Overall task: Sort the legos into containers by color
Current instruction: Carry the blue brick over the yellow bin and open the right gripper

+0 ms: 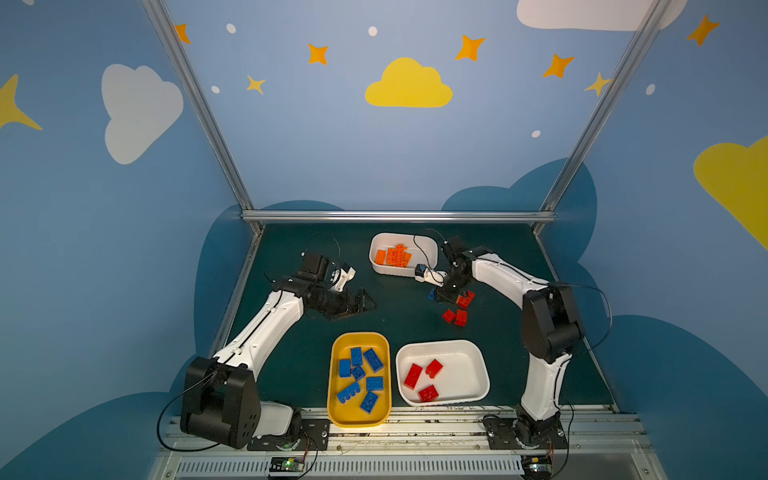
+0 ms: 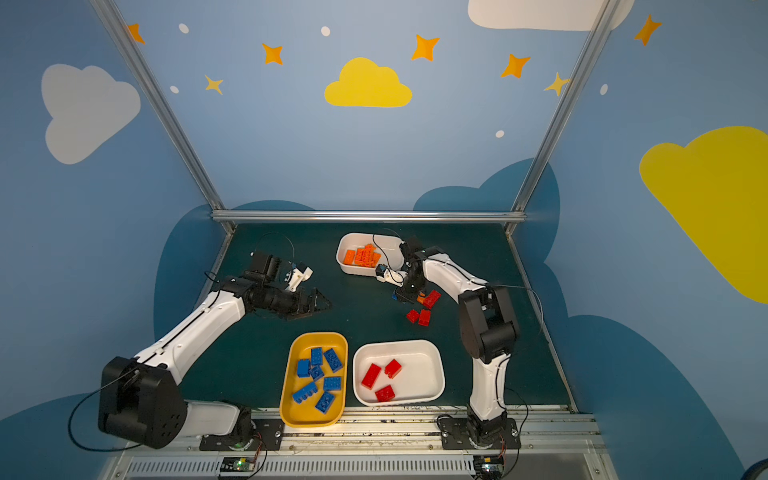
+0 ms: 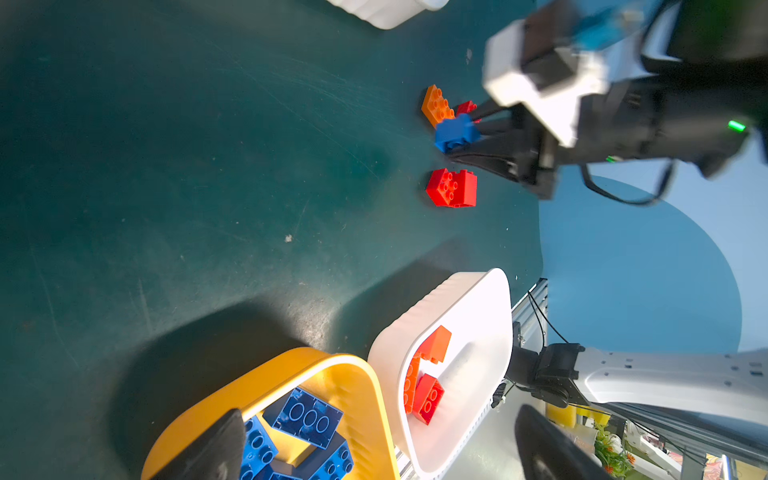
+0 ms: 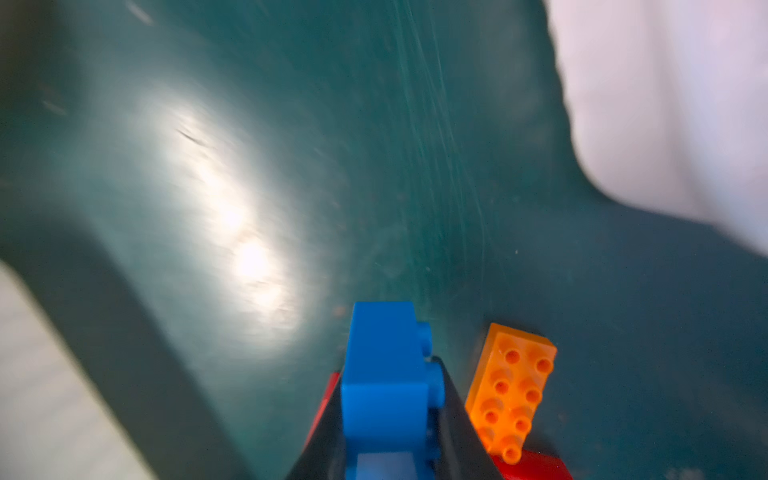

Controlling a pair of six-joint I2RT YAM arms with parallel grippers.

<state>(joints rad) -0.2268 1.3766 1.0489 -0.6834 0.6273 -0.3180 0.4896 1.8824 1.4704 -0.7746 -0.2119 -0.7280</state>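
Jaws of right gripper [image 3: 462,134] clamp blue brick [image 4: 386,374]; left gripper [image 1: 359,307] gaping

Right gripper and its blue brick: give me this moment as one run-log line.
right gripper: shut on blue brick | left gripper: open, empty | loose: orange brick, red bricks | likely target: yellow tub

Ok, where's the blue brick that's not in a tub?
In both top views the blue brick is right of centre, held in the jaws of the right gripper, between the small white tub and the red bricks, beside an orange brick.
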